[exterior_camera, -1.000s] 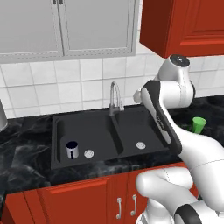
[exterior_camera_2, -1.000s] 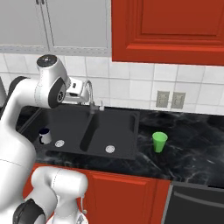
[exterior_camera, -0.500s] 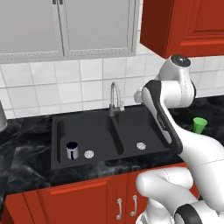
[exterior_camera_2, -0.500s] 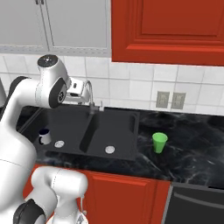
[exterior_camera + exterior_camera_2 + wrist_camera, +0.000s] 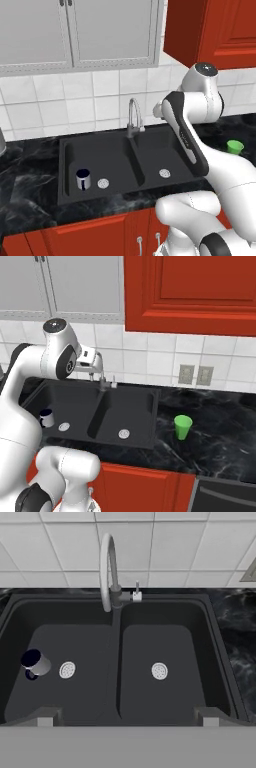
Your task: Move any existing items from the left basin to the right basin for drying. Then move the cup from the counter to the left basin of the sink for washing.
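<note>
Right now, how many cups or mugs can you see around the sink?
2. A white mug stands in the left basin beside its drain; a green cup stands on the counter right of the sink. None seem hidden.

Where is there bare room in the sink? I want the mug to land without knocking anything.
The right basin is bare floor all around its drain, bordered by the divider and the counter side wall. The left basin is tighter: the mug stands beside its drain, leaving free floor toward the faucet.
</note>
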